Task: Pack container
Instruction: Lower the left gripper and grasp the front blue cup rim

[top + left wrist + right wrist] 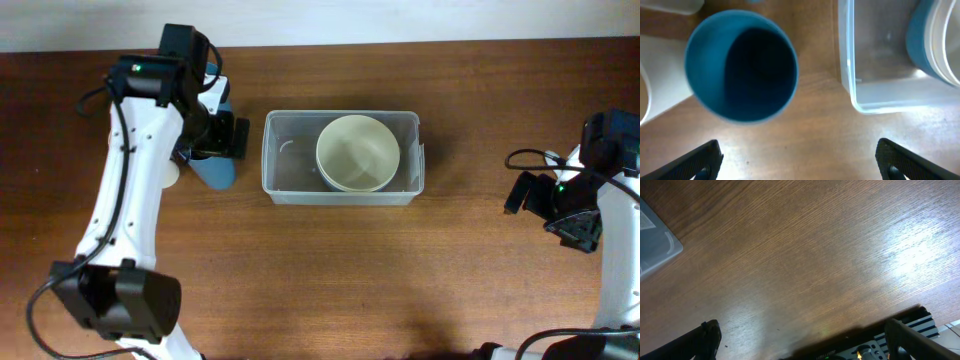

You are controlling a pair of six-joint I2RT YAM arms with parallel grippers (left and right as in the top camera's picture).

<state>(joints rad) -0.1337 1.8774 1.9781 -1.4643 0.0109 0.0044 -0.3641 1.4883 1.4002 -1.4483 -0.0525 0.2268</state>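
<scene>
Container (288, 170) sits on the bench (790, 255) just ahead and to the right of your left claw (800, 160), with a cream bowl (357, 152) inside it. Your left claw is spread wide and grips nothing; a blue cup (741, 72) stands ahead to its left. Your right claw (802, 340) is also wide open and empty above the bench, well apart from the container.
</scene>
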